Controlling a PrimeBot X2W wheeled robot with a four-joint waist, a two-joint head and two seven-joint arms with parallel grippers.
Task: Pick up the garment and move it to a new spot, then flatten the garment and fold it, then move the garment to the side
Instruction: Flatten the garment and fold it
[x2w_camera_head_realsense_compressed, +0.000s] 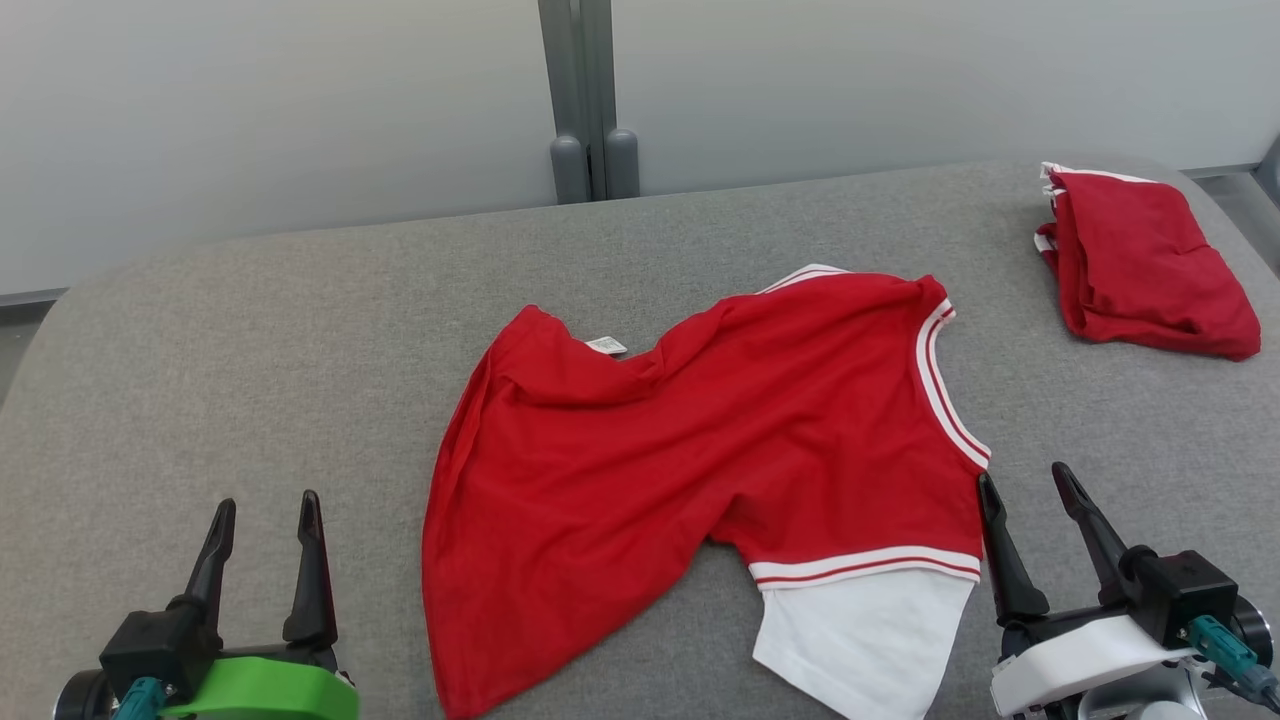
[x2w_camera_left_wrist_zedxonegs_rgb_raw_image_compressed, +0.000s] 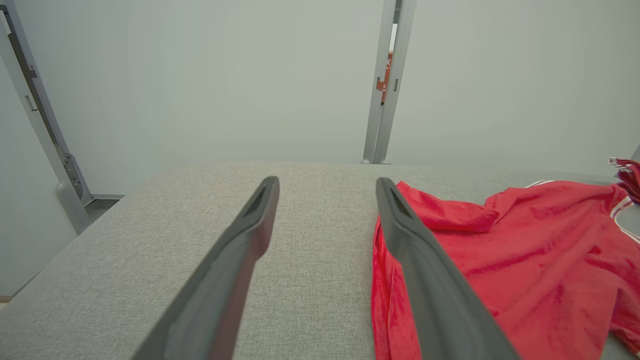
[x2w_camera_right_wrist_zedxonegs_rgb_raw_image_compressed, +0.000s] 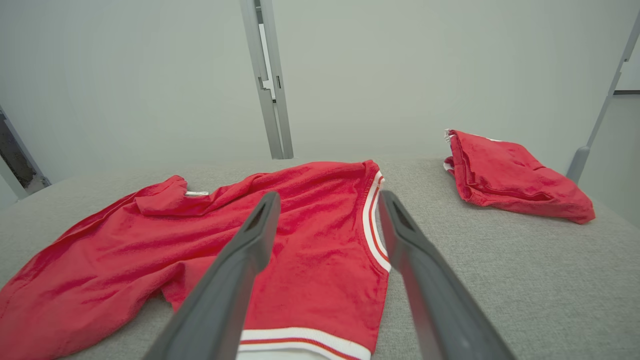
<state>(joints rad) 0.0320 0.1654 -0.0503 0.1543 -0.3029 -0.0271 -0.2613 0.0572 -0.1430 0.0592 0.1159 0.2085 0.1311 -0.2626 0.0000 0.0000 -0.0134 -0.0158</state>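
Our left gripper (x2w_camera_head_realsense_compressed: 267, 502), lower left, and right gripper (x2w_camera_head_realsense_compressed: 1022, 475), lower right, stand wide open, empty, fingers pointing up-frame. The red garment (x2w_camera_head_realsense_compressed: 700, 430) lies rumpled at centre frame, its edge just beside the right gripper.

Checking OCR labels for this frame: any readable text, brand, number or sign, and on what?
White tag on the red shirt: too small to read.
Orange sign behind the grey post, left wrist view: white marks, too blurred to read.
Nothing legible to quote.
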